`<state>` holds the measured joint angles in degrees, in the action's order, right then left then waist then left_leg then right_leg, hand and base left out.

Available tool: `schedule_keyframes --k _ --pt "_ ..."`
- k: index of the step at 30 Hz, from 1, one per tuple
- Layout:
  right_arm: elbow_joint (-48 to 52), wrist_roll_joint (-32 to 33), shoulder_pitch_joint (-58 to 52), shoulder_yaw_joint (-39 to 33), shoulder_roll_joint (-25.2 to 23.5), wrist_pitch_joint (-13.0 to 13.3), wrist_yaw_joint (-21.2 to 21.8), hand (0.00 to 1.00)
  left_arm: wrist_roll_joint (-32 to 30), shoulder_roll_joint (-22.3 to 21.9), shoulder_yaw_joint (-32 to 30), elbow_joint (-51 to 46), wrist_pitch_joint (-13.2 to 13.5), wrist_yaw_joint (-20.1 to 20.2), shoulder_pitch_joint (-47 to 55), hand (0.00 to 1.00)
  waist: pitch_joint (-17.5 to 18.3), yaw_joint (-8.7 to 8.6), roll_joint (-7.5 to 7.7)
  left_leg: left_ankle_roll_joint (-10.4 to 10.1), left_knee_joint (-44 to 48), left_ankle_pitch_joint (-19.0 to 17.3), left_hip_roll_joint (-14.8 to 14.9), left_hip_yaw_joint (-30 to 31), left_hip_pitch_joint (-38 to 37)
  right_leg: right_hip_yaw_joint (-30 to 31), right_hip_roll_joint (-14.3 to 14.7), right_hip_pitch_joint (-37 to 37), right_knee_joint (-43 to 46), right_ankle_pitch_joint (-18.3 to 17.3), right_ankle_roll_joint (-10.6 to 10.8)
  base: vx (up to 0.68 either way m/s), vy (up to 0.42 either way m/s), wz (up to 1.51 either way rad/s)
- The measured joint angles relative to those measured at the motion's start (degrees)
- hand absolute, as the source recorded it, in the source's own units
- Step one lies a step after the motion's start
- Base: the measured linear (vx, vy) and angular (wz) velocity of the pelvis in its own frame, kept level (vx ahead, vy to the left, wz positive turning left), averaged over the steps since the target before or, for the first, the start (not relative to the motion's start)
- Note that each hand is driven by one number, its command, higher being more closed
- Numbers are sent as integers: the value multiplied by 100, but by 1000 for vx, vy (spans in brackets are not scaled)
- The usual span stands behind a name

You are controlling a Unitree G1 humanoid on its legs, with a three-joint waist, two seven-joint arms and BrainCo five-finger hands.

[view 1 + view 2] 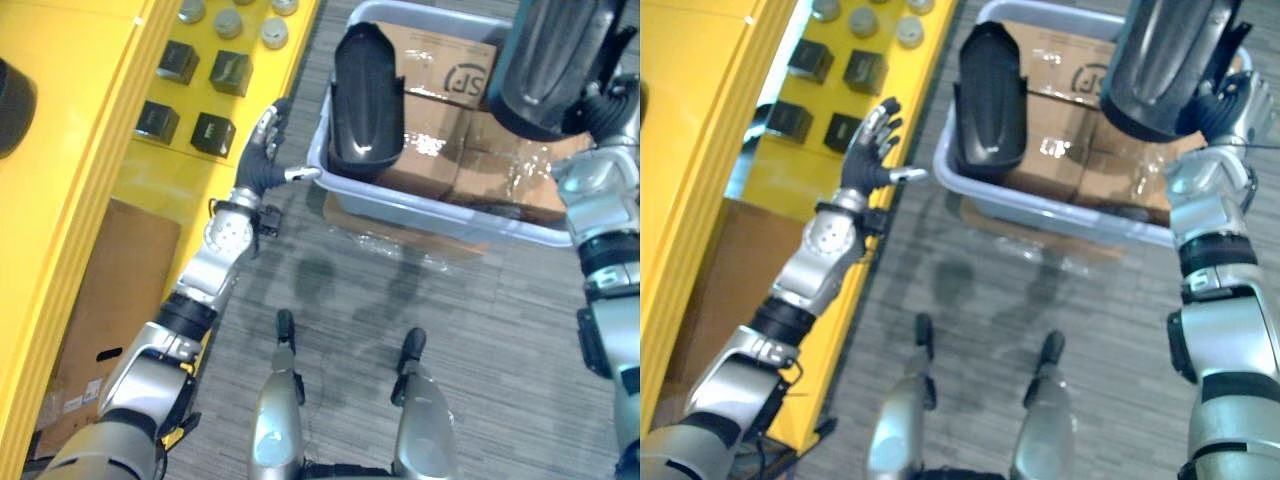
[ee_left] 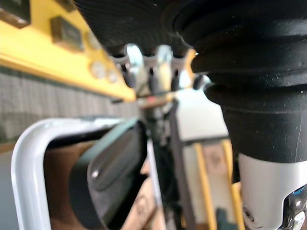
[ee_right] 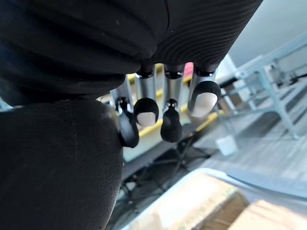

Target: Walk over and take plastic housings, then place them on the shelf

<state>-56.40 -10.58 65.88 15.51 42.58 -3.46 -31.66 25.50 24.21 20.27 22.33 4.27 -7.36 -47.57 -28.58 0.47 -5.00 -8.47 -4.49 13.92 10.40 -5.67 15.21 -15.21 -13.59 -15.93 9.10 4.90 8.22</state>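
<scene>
In the left eye view the right hand (image 1: 608,108) is clutching the edge of a large housing (image 1: 555,60), black plastic, which is hanging raised just in front of that hand and above the far end of a grey bin (image 1: 440,222). A second housing (image 1: 367,100) is lying inside the bin, on cardboard boxes (image 1: 440,160), just beside the left hand (image 1: 262,150). That hand is hovering released, fingers spread and holding nothing, with its thumb pointing at the bin's rim; whether it is touching the rim is not clear. The yellow shelf (image 1: 90,130) is lying on the outer side of the left hand, with small black boxes (image 1: 212,133) close to its fingertips. The right eye view is showing the same layout. The left wrist view is looking past straight fingers (image 2: 134,57) at the bin's rim and the second housing, near but apart from them. In the right wrist view the fingertips (image 3: 145,111) are curling inward with the large housing pressing against the thumb side. The take step seems to be finishing for one housing. The next move is likely calling for closing the left hand on a housing while the right hand is still holding the large one.
</scene>
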Motion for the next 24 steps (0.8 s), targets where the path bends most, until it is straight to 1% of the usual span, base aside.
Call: schedule_keyframes --k 1,3,4,5,6,8,9,10,11,12,13,15,16,18,21,24 --pt "10 -67 8 2 -12 41 43 100 128 0 33 43 -64 35 -44 0 6 -19 12 0 -1 0 4 -13 -13 12 4 3 0 1 -1 -13 -36 -17" --pt "190 -215 18 10 -108 113 59 100 642 -1 78 178 -222 206 -194 0 11 -124 68 0 -1 0 31 -50 -48 60 36 3 -3 12 -11 -14 -39 -11" --pt "227 -253 22 24 -126 146 59 100 814 -1 85 207 -280 246 -227 0 7 -140 91 0 -1 0 37 -76 -66 91 42 2 -9 22 -13 -21 -32 -20" --pt "263 -376 23 102 -148 235 60 100 1102 -3 93 257 -408 320 -265 0 13 -151 129 -1 -5 -1 44 -136 -111 137 56 16 -56 61 -19 -20 -21 -18" --pt "300 -406 23 152 -149 257 64 100 1258 -3 92 275 -469 356 -281 0 17 -172 137 0 -5 -1 45 -144 -118 142 61 27 -81 71 -18 -29 -25 -14" --pt "456 -614 24 164 -179 345 81 100 1720 -34 103 447 -691 426 -411 0 14 -269 141 -1 -5 -1 49 -144 -131 142 69 52 -107 102 -24 -43 -25 -1" --pt "462 -684 23 206 -191 382 99 100 1949 -56 101 517 -815 470 -452 0 14 -288 141 -1 -5 -1 49 -148 -156 143 72 83 -132 116 -22 -57 -23 -6" --pt "462 -835 23 236 -233 416 163 100 2200 -103 105 631 -1003 588 -475 0 13 -292 146 -1 -6 -2 49 -191 -239 170 77 159 -184 137 -18 -39 -14 -6" --pt "463 -837 23 248 -238 431 166 100 2210 -116 105 641 -1029 598 -476 0 13 -291 147 -2 -6 -3 49 -200 -255 176 77 173 -189 139 -17 -44 -15 -13" --pt "506 -955 23 270 -258 516 173 100 2529 -172 103 694 -1187 668 -485 0 16 -274 156 -3 -6 -5 50 -261 -305 224 81 198 -209 145 -15 -32 -11 -12" --pt "561 -1014 22 276 -267 547 177 100 2670 -188 103 712 -1261 707 -489 0 18 -271 161 -1 -7 -8 49 -285 -314 248 83 198 -227 145 -14 -50 -22 -15" --pt "760 -1171 22 322 -287 653 178 100 3056 -259 115 818 -1505 832 -559 0 15 -287 168 -1 -7 -8 49 -310 -310 265 90 201 -290 182 7 -36 -19 -8" --pt "797 -1216 22 376 -287 701 178 100 3151 -272 117 861 -1585 861 -582 0 15 -295 171 -1 -7 -8 49 -313 -310 270 91 202 -296 190 7 -44 -21 -4" --pt "896 -1342 22 460 -309 846 180 100 3553 -291 132 940 -1816 877 -651 0 22 -315 186 0 -7 -8 49 -326 -314 277 93 213 -327 216 4 -39 -20 -2" --pt "931 -1517 5 514 -331 953 180 100 3802 -339 131 956 -1920 876 -661 0 21 -320 188 0 -7 -7 49 -326 -322 275 98 246 -370 283 -3 -10 -6 0" --pt "1085 -1688 -85 629 -356 1001 180 100 3938 -467 162 1121 -1931 874 -657 0 20 -310 192 0 -7 -7 49 -322 -387 264 100 326 -384 285 -3 -7 -4 1"
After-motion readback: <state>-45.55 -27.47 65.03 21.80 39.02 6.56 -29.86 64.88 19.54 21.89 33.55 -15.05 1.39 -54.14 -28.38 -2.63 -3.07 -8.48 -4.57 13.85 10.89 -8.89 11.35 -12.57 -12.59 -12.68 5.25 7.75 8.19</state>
